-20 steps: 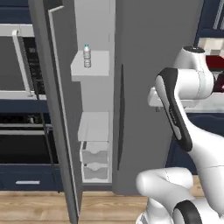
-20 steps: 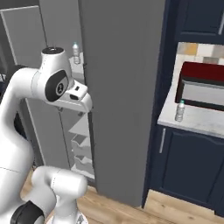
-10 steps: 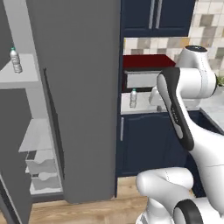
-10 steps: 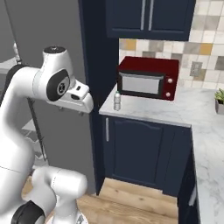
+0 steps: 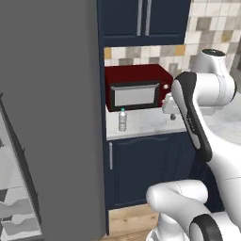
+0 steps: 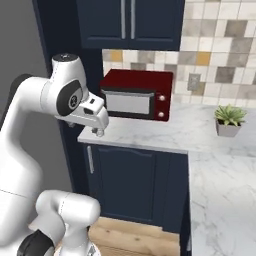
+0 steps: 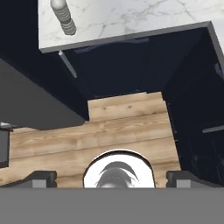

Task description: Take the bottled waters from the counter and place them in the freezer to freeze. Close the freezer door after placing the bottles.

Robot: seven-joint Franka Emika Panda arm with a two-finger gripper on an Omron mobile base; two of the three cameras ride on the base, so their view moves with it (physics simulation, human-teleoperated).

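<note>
One bottled water [image 5: 122, 120], clear and ribbed with a light blue cap, stands upright on the counter [image 5: 146, 128] in front of the red microwave [image 5: 135, 92]. In the hand view the same bottle [image 7: 63, 18] lies at the top left on the marble counter [image 7: 140, 17]. My gripper [image 5: 172, 114] hangs open and empty to the bottle's right, near the counter's front edge. From the right base view, the gripper [image 6: 98, 131] points down over the counter's left end. A strip of the freezer [image 5: 14, 207], open with white shelves, shows at lower left in the left base view. The freezer door is out of view.
The grey fridge front [image 5: 52, 117] fills the left. Navy cabinets [image 6: 135, 185] stand under the counter and navy wall cupboards [image 6: 127, 22] hang above the microwave [image 6: 137, 99]. A small potted plant [image 6: 229, 120] sits at the back right. Wooden floor [image 7: 113, 127] lies below.
The whole picture has shifted: the base has moved right, from facing the open freezer to facing the counter and microwave. The gripper stayed open and empty.
</note>
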